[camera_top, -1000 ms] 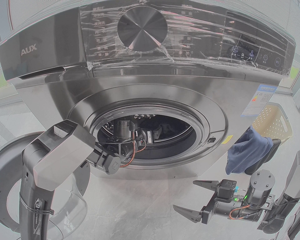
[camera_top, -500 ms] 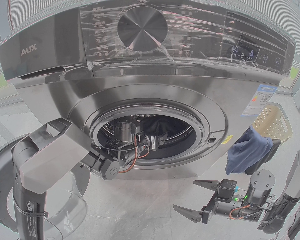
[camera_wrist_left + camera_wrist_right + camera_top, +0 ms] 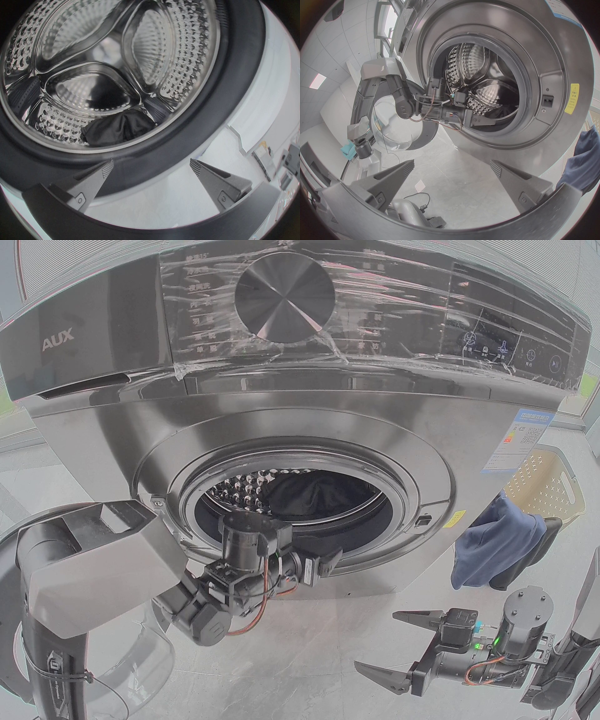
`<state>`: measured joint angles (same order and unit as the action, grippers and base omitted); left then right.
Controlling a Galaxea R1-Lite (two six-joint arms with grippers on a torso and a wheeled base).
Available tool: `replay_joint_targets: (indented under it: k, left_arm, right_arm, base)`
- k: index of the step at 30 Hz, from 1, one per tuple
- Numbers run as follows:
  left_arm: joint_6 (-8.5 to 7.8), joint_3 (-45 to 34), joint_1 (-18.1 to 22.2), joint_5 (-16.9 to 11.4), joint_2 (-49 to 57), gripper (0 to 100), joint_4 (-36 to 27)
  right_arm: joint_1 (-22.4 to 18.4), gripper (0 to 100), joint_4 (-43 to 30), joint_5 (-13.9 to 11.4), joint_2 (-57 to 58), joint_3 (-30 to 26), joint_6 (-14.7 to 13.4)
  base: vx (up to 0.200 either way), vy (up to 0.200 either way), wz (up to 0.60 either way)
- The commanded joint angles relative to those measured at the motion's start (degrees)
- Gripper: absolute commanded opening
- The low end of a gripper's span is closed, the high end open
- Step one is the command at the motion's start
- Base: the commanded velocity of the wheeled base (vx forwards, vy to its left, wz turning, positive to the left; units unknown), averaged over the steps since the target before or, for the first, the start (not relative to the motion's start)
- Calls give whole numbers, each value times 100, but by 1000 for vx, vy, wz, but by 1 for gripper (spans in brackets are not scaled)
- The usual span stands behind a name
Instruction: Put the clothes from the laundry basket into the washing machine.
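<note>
Now, left gripper [image 3: 151, 164] hovering released at the washing machine [image 3: 125, 446] opening, dark garment [image 3: 315, 493] lying inside the drum [image 3: 175, 47], right gripper [image 3: 375, 643] hanging released low, blue garment [image 3: 494, 546] draping over the laundry basket [image 3: 550, 484].

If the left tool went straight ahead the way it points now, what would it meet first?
Probably the dark rubber door seal at the washing machine opening, just beyond the open left tool; the black garment in the drum lies farther in. Depth is unclear.
</note>
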<state>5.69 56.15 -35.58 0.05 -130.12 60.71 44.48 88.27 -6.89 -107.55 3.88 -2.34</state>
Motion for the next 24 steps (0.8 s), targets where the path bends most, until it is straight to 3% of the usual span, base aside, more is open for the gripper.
replay_joint_targets:
  k: [1,10,14,24]
  left_arm:
    - [-244,-1291,-247,-154,479,100,820]
    - [-183,-2864,-397,-541,1648,100,1496]
    - [-68,-3497,-502,-682,2087,100,1804]
    - [-16,-4385,-511,-620,2931,100,2147]
  right_arm:
    - [16,100,-56,-23,146,-388,23]
    - [-142,100,6,-23,419,-273,41]
    - [-177,100,6,12,427,-273,6]
    - [-344,100,6,109,761,-194,-12]
  base:
    - [0,0,0]
    - [0,0,0]
    - [0,0,0]
    - [0,0,0]
